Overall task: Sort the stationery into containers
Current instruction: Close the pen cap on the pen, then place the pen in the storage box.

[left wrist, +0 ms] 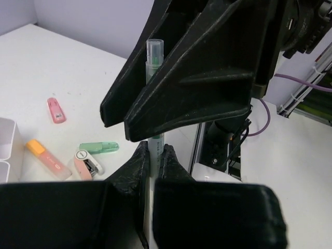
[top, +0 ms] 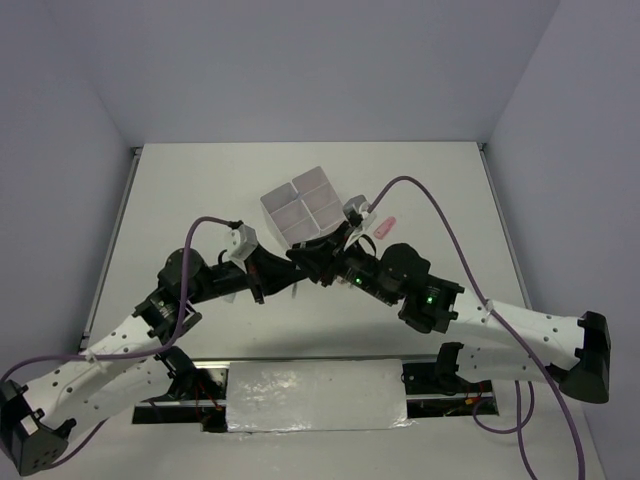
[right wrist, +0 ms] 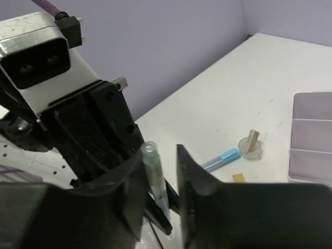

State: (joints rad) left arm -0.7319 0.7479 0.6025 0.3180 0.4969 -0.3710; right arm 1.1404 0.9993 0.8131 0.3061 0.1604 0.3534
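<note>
My left gripper (left wrist: 154, 151) is shut on the lower barrel of a thin grey-green pen (left wrist: 154, 57) and holds it upright above the table. My right gripper (right wrist: 161, 154) is open around the pen's capped end (right wrist: 153, 165); the pen lies against its left finger, with a gap to the right finger. In the top view the two grippers (top: 275, 275) (top: 315, 258) meet just in front of the white six-compartment organiser (top: 305, 207). Its compartments look empty there.
On the table lie a pink piece (left wrist: 56, 110), an orange highlighter (left wrist: 47, 158), a green piece (left wrist: 99, 147) and a pink-white piece (left wrist: 88, 162) beside the organiser's edge (left wrist: 8, 145). A blue highlighter (right wrist: 222, 158), tape roll (right wrist: 249, 147) and tan eraser (right wrist: 239, 178) lie near the organiser (right wrist: 311, 135).
</note>
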